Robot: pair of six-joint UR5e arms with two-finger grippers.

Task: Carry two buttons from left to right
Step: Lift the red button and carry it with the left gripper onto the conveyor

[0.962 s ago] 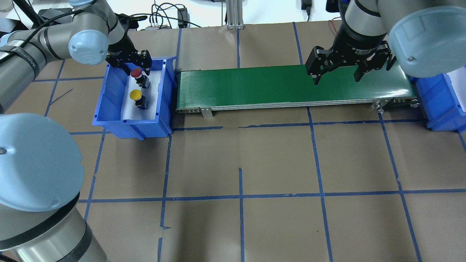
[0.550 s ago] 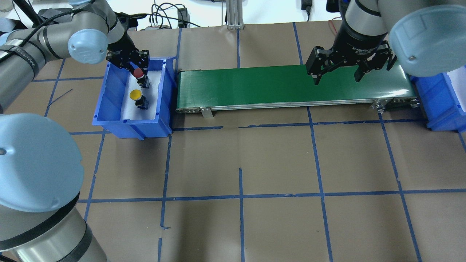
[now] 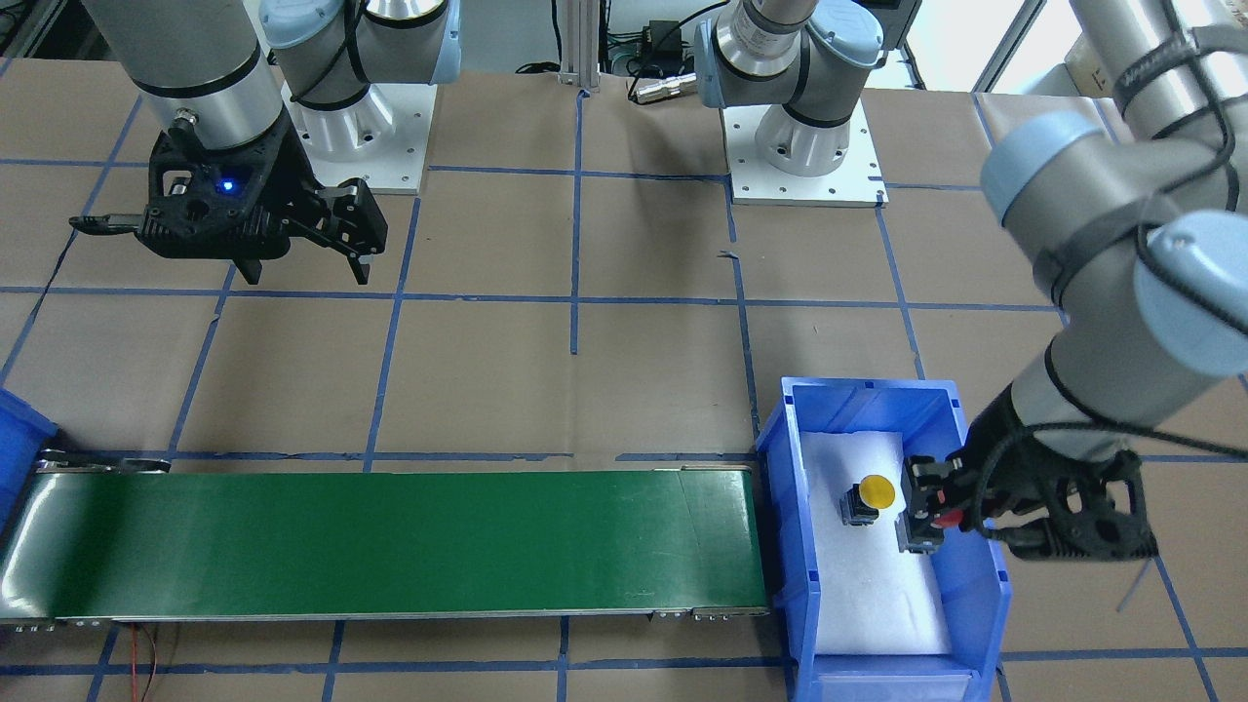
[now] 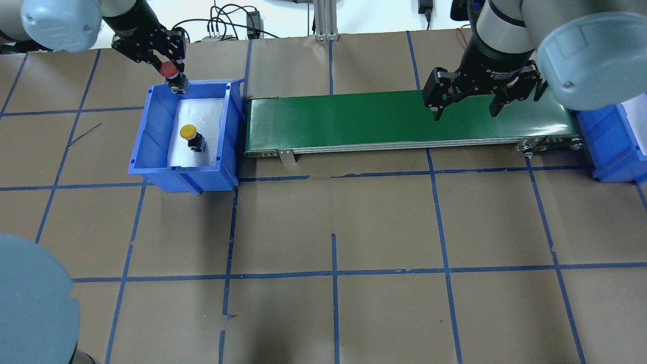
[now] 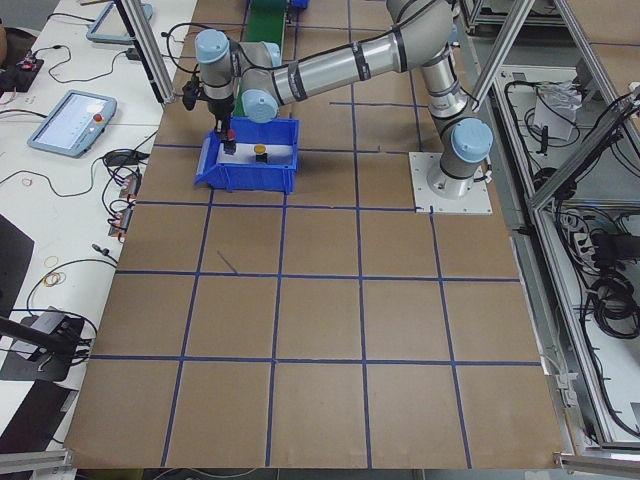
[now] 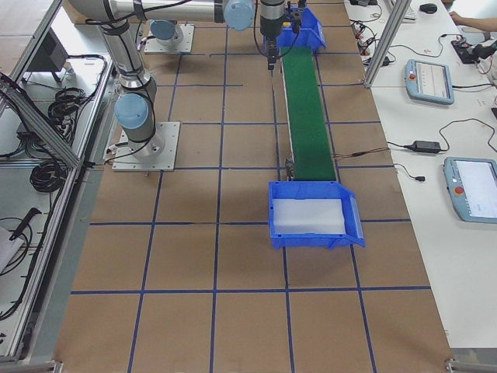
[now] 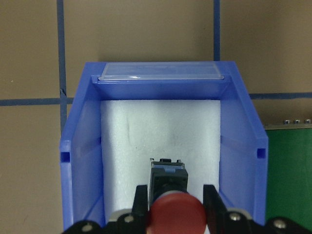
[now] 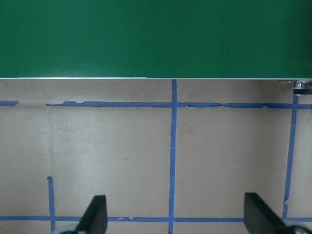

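Overhead: the left hand is clamped on the red button above the blue bin's back rim, the yellow button lies inside, and the right hand hangs spread apart over the table beside the green belt. The left wrist view shows the grip centred, so this looks like the first carry, which calls for moving the button across and setting it on the belt's near end.

Red button, yellow button, blue bin, green belt, brown table gridded blue

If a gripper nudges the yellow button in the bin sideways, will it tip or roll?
It may tip: the yellow button stands upright on a small base, with the cap on top. Once down, the round cap could roll a little, but the blocky body and the foam under it would likely stop it. It looks rigid.
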